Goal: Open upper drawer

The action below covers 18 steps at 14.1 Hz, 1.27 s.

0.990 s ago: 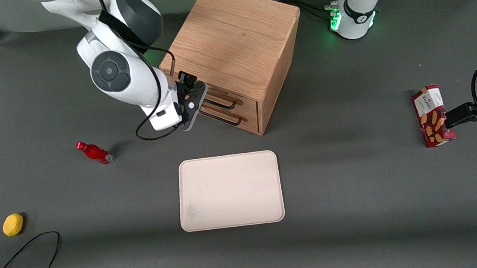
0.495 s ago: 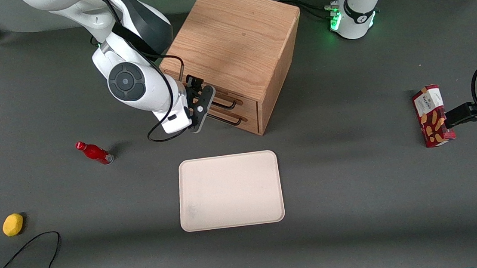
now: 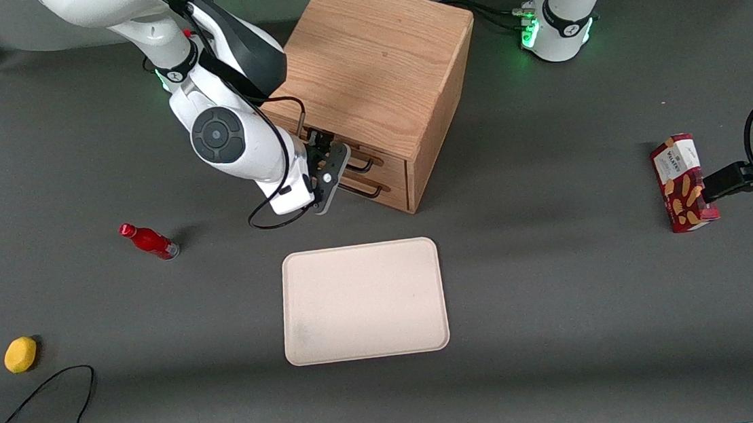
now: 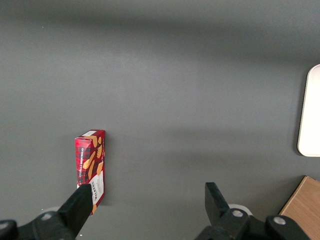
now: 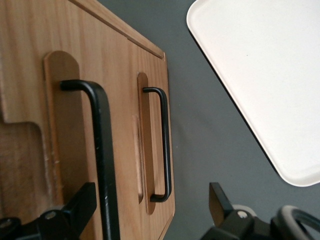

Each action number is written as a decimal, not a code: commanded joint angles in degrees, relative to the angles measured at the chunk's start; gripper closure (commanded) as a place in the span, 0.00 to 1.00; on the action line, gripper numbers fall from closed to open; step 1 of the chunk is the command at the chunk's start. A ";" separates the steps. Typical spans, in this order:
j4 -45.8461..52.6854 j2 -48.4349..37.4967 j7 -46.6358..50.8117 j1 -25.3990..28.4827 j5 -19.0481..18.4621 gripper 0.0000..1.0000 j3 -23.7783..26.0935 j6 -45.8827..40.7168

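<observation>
The oak cabinet [image 3: 370,62] stands at the table's middle with both drawers shut. The upper drawer [image 3: 391,161] carries a thin black bar handle [image 3: 360,166], and the lower drawer's handle [image 3: 368,190] sits just beneath it. My right gripper [image 3: 330,164] hangs right in front of the drawer fronts, at the handles' end nearer the working arm. In the right wrist view the gripper [image 5: 150,202] is open, and the upper handle [image 5: 102,160] runs between its fingers [image 5: 82,202] without touching them. The lower handle [image 5: 162,145] lies beside it on the wood.
A cream tray [image 3: 364,301] lies nearer the front camera than the cabinet. A red bottle [image 3: 149,241], a yellow lump [image 3: 20,354] and a loose black cable [image 3: 45,397] lie toward the working arm's end. A red biscuit box [image 3: 681,183] lies toward the parked arm's end.
The right arm has swung in along the cabinet front toward the parked arm's end. Its gripper now covers more of the two handles.
</observation>
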 commanded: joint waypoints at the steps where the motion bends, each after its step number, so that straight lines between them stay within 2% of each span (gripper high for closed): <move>1: 0.16 1.15 -0.79 0.46 -1.46 0.00 -0.49 2.17; 4: 0.68 2.03 -1.22 0.46 -2.96 0.00 -2.59 3.23; 13: 10.79 7.13 -1.40 0.46 -2.70 0.00 -11.82 3.67; 18: 12.20 7.31 -1.14 0.46 -2.43 0.00 -16.31 11.92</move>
